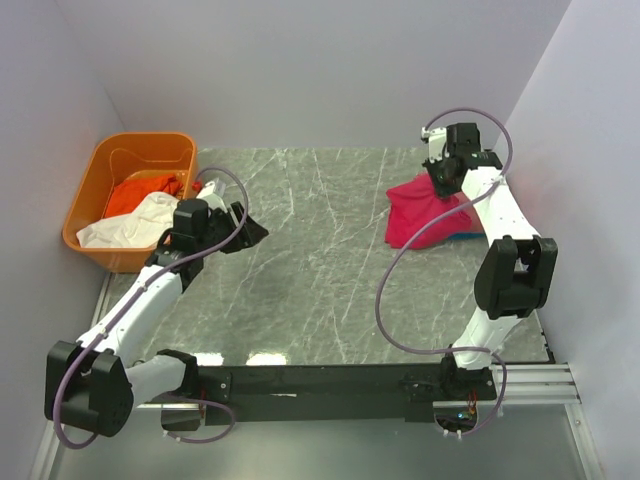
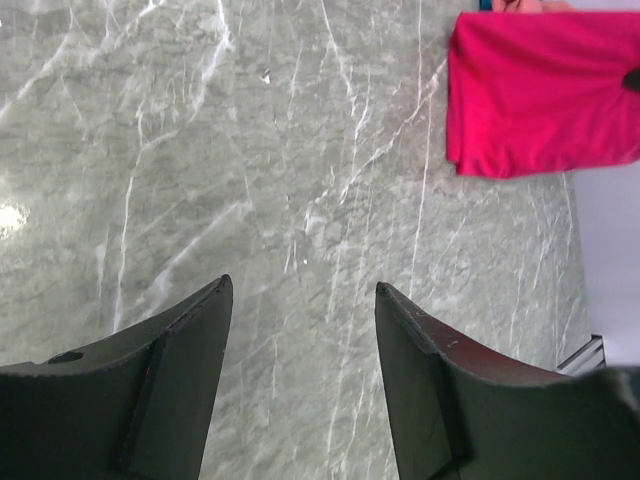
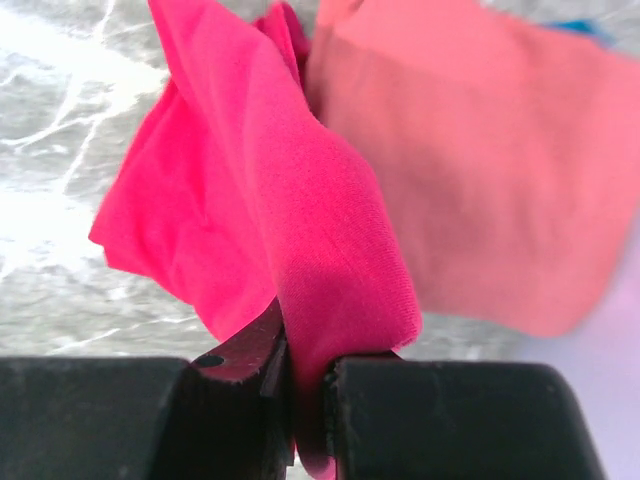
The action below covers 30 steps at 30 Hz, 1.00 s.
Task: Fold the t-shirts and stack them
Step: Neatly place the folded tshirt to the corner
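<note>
A crimson-pink t-shirt lies bunched at the back right of the marble table, over a salmon-pink t-shirt and a blue one of which only an edge shows. My right gripper is above that pile, and in the right wrist view it is shut on a fold of the crimson shirt. Over bare marble at the left, my left gripper is open with nothing between its fingers. From the left wrist, the crimson shirt shows far off.
An orange plastic tub stands at the back left corner, holding an orange t-shirt and a white t-shirt. Grey walls close in the left, back and right sides. The table has a metal rail along its near edge.
</note>
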Each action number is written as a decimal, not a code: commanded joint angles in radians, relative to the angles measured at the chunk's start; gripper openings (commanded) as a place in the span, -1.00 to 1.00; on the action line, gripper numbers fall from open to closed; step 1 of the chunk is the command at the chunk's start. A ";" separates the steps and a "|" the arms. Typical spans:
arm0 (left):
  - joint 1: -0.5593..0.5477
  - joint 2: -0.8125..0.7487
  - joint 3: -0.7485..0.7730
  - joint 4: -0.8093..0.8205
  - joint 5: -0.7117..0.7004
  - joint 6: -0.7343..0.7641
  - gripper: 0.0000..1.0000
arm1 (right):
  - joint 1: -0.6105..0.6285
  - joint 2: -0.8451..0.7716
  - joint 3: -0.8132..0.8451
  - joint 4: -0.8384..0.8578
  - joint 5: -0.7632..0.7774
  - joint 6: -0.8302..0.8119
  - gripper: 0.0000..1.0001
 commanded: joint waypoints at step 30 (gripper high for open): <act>0.005 -0.033 -0.008 -0.004 0.062 0.045 0.27 | -0.016 0.031 0.414 -0.173 0.079 -0.151 -1.00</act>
